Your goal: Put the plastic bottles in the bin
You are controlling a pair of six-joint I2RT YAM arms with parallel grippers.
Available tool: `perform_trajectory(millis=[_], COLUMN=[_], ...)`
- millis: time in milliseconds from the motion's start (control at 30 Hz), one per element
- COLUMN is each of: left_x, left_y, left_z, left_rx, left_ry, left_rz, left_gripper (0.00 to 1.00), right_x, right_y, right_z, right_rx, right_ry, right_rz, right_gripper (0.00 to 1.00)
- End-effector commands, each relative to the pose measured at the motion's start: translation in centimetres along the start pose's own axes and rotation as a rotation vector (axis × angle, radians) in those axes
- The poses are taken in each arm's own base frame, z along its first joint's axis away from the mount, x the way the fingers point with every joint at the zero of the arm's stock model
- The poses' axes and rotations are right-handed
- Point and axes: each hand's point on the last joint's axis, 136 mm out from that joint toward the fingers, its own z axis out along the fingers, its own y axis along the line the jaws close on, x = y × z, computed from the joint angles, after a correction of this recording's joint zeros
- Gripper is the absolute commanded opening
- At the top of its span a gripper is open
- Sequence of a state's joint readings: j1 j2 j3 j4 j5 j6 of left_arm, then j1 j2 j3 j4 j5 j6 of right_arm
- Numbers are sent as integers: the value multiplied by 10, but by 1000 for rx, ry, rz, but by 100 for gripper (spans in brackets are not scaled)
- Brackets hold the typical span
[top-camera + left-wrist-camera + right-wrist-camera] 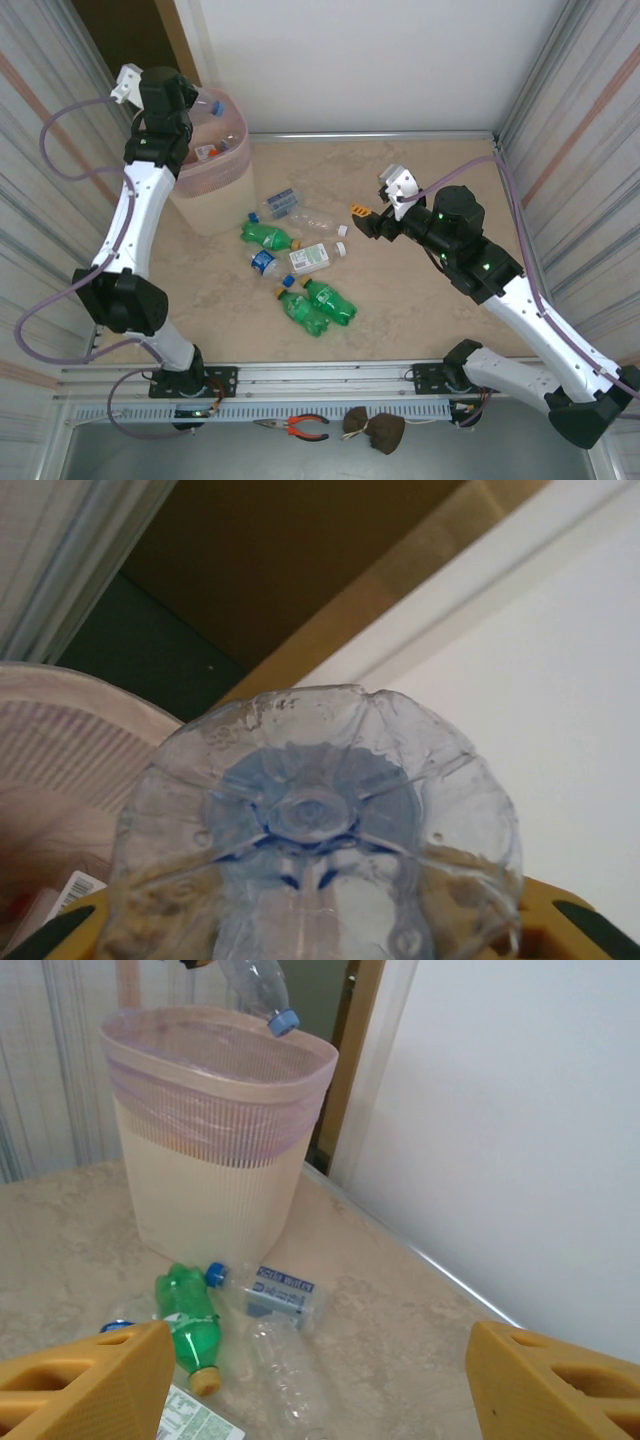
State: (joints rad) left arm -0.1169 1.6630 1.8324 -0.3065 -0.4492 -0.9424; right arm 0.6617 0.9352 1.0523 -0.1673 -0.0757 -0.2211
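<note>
Left gripper (pixel 196 104) clamped on a clear water bottle (pixel 320 820), base toward the wrist, blue cap hanging down just over the bin (pixel 200 1190) mouth. Held there so a release drops it inside, I'd judge. Other bottles (pixel 207 152) lie in the bin below it. Right gripper (pixel 320 1365) wide open, empty, high. A green bottle (pixel 188 1322) and more lie on the table (pixel 420 1310) just ahead, likely the next pick.

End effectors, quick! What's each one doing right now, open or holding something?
Left end effector: closed on a clear bottle, above the bin.
Right end effector: open, holding nothing.
</note>
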Motion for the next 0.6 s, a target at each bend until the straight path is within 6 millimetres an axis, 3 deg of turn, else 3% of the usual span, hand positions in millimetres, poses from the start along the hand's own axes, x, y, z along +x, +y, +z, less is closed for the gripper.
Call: perform_trajectory(millis=[0, 267, 567], left_x=[-9, 13, 56], left_y=[12, 31, 66], left_z=[11, 45, 81], left_rx=[-76, -166, -258], left_ry=[-63, -85, -50], left_rz=[-51, -47, 23], left_gripper=[35, 36, 41], right_x=[-2, 1, 8], right_y=[-1, -1, -2], right_z=[-8, -11, -13], right_rx=[16, 20, 29], right_ry=[-10, -2, 10], right_rz=[-14, -2, 10], right_gripper=[76, 76, 76])
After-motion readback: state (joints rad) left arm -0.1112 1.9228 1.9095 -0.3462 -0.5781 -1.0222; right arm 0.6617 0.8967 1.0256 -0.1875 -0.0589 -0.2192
